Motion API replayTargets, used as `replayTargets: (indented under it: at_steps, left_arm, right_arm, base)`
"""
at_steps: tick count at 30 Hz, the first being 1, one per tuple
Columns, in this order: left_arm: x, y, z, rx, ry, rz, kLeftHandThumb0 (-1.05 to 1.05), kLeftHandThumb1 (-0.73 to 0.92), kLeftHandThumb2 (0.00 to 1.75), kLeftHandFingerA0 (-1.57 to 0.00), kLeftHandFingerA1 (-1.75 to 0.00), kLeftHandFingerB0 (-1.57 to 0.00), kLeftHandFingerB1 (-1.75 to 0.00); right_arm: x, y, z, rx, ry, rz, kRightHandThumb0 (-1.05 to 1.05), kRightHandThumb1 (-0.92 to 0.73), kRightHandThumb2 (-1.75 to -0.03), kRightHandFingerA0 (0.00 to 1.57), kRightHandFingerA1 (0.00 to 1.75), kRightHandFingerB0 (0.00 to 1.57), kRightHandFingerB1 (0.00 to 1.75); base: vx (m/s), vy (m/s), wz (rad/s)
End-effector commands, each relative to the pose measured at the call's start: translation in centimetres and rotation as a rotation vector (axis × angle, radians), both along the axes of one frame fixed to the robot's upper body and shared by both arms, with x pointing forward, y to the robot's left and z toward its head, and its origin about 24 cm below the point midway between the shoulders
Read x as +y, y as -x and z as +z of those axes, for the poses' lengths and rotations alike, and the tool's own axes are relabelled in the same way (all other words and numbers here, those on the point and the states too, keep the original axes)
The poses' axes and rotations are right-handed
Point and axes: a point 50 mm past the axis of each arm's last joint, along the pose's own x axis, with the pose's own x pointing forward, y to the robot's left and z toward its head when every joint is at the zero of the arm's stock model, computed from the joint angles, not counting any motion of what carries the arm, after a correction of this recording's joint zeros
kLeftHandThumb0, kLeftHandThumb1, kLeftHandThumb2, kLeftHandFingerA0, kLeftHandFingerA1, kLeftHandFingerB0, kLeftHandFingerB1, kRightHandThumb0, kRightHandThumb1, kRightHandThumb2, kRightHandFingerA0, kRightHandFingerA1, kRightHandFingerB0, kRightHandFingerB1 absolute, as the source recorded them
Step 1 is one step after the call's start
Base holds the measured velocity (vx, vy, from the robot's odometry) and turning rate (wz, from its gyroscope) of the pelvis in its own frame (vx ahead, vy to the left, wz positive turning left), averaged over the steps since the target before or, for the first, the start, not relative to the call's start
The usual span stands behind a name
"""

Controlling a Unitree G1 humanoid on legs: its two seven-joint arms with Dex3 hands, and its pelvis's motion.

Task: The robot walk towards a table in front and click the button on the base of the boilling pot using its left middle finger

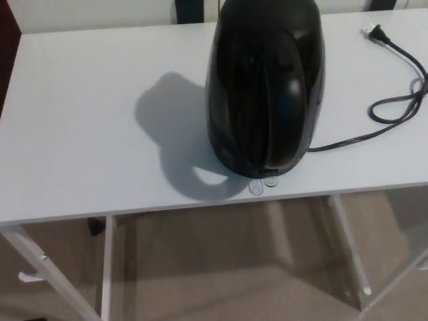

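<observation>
Neither of my hands shows, so their state is unknown. The boiling pot (264, 87), glossy, black and rounded, stands near the table's (80, 147) front edge, its clear button tabs (263, 183) facing me, handy for my left finger. Its cord (394, 100) trails unplugged toward the far right corner.

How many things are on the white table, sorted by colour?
Black: 2, the kettle and its power cord
Clear: 2, the switch tabs at the kettle's base
Total: 4, on the table
</observation>
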Motion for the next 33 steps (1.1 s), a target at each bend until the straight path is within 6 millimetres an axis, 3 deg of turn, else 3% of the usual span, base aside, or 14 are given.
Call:
replayTargets:
  at_steps: [1,14,15,16,19,20,21,22,23,25,26,29,30,33]
  left_arm:
    - [0.3,0.0,-0.1,0.009,-0.023,-0.009,-0.31,0.50,0.55,-0.46,-0.36,-0.33,-0.33]
    - [-1.1,0.5,0.2,-0.048,0.035,-0.048,-0.33,0.49,0.55,-0.46,-0.36,-0.34,-0.33]
    - [-3.5,0.6,1.0,-0.142,0.029,-0.190,-0.38,0.50,0.55,-0.44,-0.36,-0.33,-0.32]
    - [-6.0,1.0,1.6,-0.215,0.057,-0.289,-0.54,0.44,0.72,-0.37,-0.45,-0.29,-0.42]
    - [-9.4,1.6,2.9,-0.311,0.063,-0.483,-0.63,0.50,0.79,-0.33,-0.45,-0.25,-0.42]
    - [-9.9,1.7,3.1,-0.323,0.068,-0.507,-0.63,0.50,0.79,-0.33,-0.45,-0.25,-0.42]
    - [-12.3,2.0,4.3,-0.407,0.052,-0.672,-0.60,0.66,0.60,-0.35,-0.32,-0.26,-0.29]
    - [-13.5,2.1,5.0,-0.436,0.031,-0.747,-0.63,0.68,0.60,-0.31,-0.31,-0.24,-0.28]
    - [-14.1,2.0,5.4,-0.467,0.023,-0.791,-0.66,0.56,0.83,-0.23,-0.42,-0.17,-0.39]
    - [-15.4,1.9,6.3,-0.539,0.014,-0.889,-0.68,0.58,0.85,-0.20,-0.41,-0.16,-0.39]
    - [-16.0,1.7,6.7,-0.564,0.009,-0.933,-0.65,0.72,0.62,-0.26,-0.29,-0.21,-0.28]
    - [-18.0,0.8,7.7,-0.663,0.015,-1.048,-0.70,0.78,0.63,-0.28,-0.31,-0.24,-0.29]
    - [-18.6,0.5,8.0,-0.691,0.013,-1.080,-0.72,0.80,0.65,-0.29,-0.31,-0.24,-0.29]
    - [-19.7,-0.3,8.5,-0.722,-0.017,-1.144,-0.73,0.82,0.65,-0.24,-0.31,-0.20,-0.28]
  right_arm:
    - [-0.4,-0.2,0.2,-0.005,0.022,0.004,-0.40,-0.43,-0.52,0.80,0.47,0.66,0.44]
    - [-0.5,-0.1,0.4,-0.007,0.025,0.017,-0.42,-0.43,-0.53,0.81,0.47,0.65,0.44]
    - [-0.4,-0.2,0.4,-0.010,0.021,0.021,-0.42,-0.43,-0.53,0.80,0.47,0.66,0.45]
    - [-0.4,-0.3,0.4,-0.006,0.024,0.026,-0.40,-0.43,-0.53,0.80,0.47,0.66,0.45]
    - [-0.3,-0.5,0.3,-0.006,0.027,0.034,-0.40,-0.43,-0.53,0.80,0.47,0.66,0.45]
    - [-0.3,-0.5,0.4,-0.007,0.027,0.035,-0.40,-0.43,-0.53,0.80,0.47,0.66,0.45]
    - [-0.2,-0.8,0.4,-0.011,0.030,0.040,-0.40,-0.43,-0.53,0.81,0.47,0.66,0.45]
    - [-0.1,-1.0,0.4,-0.013,0.026,0.037,-0.46,-0.36,-0.68,0.76,0.57,0.62,0.54]
    - [-0.1,-1.1,0.4,-0.014,0.024,0.036,-0.39,-0.43,-0.53,0.82,0.48,0.67,0.45]
    - [0.0,-1.3,0.4,-0.016,0.023,0.034,-0.39,-0.43,-0.53,0.82,0.48,0.67,0.45]
    - [0.0,-1.3,0.3,-0.015,0.025,0.034,-0.41,-0.43,-0.54,0.80,0.48,0.66,0.45]
    - [0.0,-1.5,0.5,-0.017,0.023,0.042,-0.42,-0.44,-0.53,0.79,0.48,0.65,0.45]
    - [-0.1,-1.4,0.5,-0.022,0.017,0.046,-0.50,-0.36,-0.71,0.73,0.58,0.61,0.56]
    - [-0.2,-1.4,0.6,-0.023,0.008,0.044,-0.47,-0.44,-0.54,0.82,0.49,0.64,0.46]
  base:
    - [0.00,0.000,0.00]
    - [0.00,0.000,0.00]
    - [0.00,0.000,0.00]
    - [0.00,0.000,0.00]
    - [0.00,0.000,0.00]
    - [0.00,0.000,0.00]
    - [0.00,0.000,0.00]
    - [0.00,0.000,0.00]
    - [0.00,0.000,0.00]
    - [0.00,0.000,0.00]
    - [0.00,0.000,0.00]
    - [0.00,0.000,0.00]
    - [0.00,0.000,0.00]
    - [0.00,0.000,0.00]
